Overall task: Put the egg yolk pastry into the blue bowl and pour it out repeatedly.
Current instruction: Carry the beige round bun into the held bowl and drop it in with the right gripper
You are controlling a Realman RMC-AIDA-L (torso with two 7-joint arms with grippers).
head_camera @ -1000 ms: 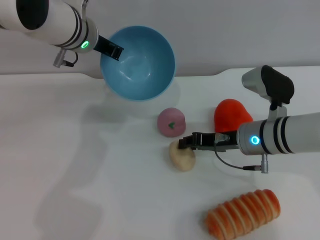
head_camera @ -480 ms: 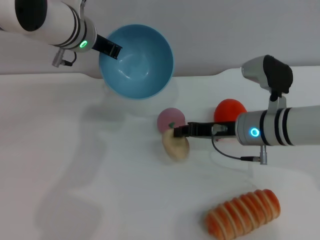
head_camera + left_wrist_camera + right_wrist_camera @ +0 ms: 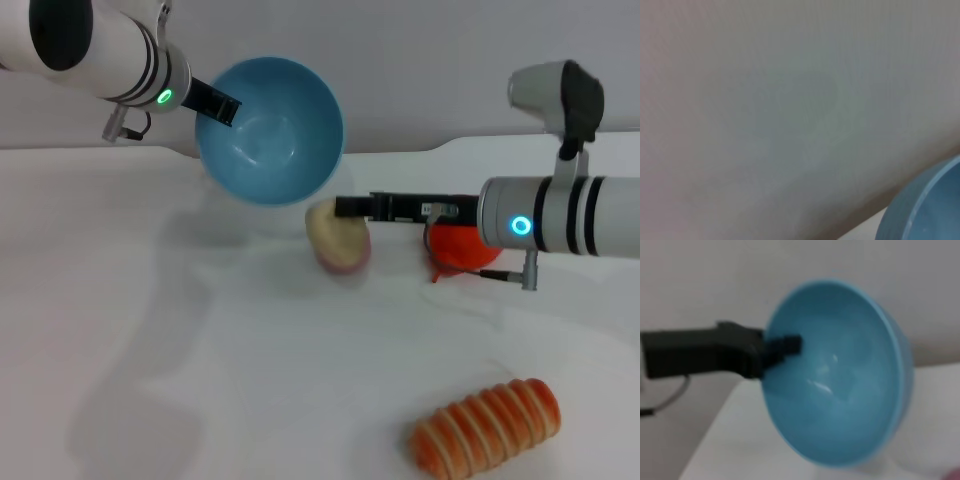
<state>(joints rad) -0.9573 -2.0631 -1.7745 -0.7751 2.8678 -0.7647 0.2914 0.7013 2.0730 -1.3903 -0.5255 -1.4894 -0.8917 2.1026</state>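
My left gripper (image 3: 218, 104) is shut on the rim of the blue bowl (image 3: 272, 132) and holds it in the air at the back left. The bowl is tilted so its empty inside faces forward. The right wrist view shows the blue bowl (image 3: 840, 375) close ahead, with the left gripper (image 3: 782, 345) clamped on its rim. An edge of the blue bowl (image 3: 925, 205) shows in the left wrist view. My right gripper (image 3: 346, 208) is shut on the egg yolk pastry (image 3: 332, 236). It holds this pale ball off the table, just below and right of the bowl.
A pink ball (image 3: 347, 264) is mostly hidden behind the pastry. A red rounded object (image 3: 462, 246) lies under the right arm. An orange ridged bread roll (image 3: 487, 425) lies at the front right. A grey wall stands behind the white table (image 3: 150, 330).
My right gripper has lifted the pastry off the table and carried it up and left toward the bowl. The bowl has barely moved.
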